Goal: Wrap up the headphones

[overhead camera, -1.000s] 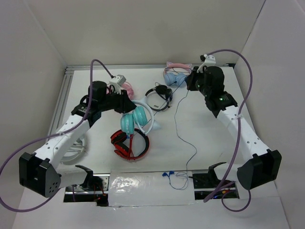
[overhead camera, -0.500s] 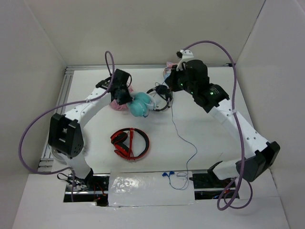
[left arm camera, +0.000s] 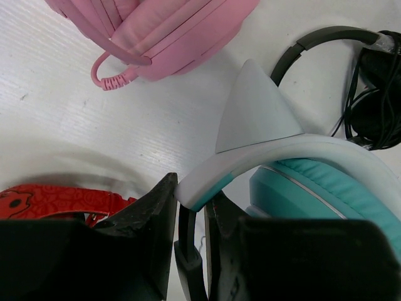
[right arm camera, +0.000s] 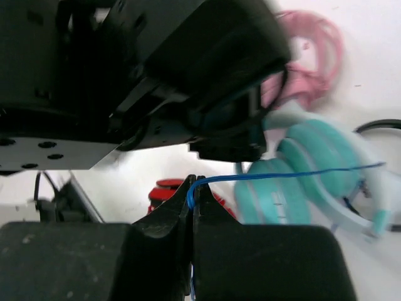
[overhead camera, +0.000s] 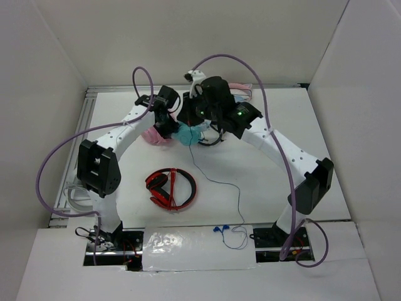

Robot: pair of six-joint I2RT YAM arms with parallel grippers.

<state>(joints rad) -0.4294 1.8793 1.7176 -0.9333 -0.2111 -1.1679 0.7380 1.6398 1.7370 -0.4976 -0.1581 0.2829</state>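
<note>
- Got mint-teal headphones (overhead camera: 187, 135) here: white headband (left arm camera: 313, 150), pointy pale cat ear (left arm camera: 254, 106), padded teal cups (left arm camera: 326, 194).
- Parked toward the far edge of the tabletop, roughly mid-width, just beside a pink pair (left arm camera: 156, 31) and a black pair (left arm camera: 379, 100).
- Pinched at the headband by the left gripper (left arm camera: 191, 200).
- Thin blue cable (right arm camera: 282, 174) nipped between the pressed-together fingers of the right gripper (right arm camera: 192, 191), rest trailing to the near edge.
- Red pair (overhead camera: 171, 188) nearer, apart from the rest.

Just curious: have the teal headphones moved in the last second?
Yes. The teal headphones shifted away from the red headphones, which stayed put, toward the pink pair.
</note>
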